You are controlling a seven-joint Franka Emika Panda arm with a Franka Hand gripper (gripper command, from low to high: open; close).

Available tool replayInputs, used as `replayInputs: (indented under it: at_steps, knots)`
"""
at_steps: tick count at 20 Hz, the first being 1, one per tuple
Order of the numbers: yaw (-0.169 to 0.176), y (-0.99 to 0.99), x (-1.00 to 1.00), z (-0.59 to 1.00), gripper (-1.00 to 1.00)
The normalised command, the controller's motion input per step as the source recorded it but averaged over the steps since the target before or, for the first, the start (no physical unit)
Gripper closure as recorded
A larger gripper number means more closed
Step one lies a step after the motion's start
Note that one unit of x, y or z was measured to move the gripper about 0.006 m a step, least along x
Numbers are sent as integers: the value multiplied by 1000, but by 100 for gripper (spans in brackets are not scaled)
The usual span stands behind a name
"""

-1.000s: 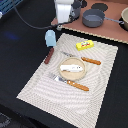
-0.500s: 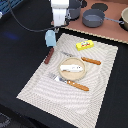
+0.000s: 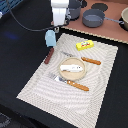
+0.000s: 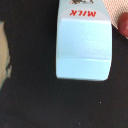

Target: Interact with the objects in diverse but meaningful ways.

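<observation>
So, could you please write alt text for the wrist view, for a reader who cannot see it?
A pale-blue toy milk carton, printed with the red word MILK, fills the middle of the frame against a black surface. A dark-brown rounded object shows at one edge, near a striped mat.

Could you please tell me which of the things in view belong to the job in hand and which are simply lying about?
Belonging to the job:
- pale-blue carton-shaped block printed MILK
- flat yellow rectangular packet
- dark-brown stick
- small white oblong piece, on the plate

Just lying about:
- tan round plate
- orange-handled knife and fork
- grey pots
- striped placemat
</observation>
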Motion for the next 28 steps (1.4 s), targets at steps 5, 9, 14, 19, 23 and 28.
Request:
replayInputs:
  at_steps: [5, 9, 14, 19, 23, 28]
  knots:
    - [-30, -381, -273, -211, -100]
    - [-17, -226, -295, -311, -100]
    - [-3, -67, -318, -436, -100]
    - [0, 144, -378, -429, -100]
    - [0, 169, -439, -405, -100]
    - [0, 50, -420, -391, 100]
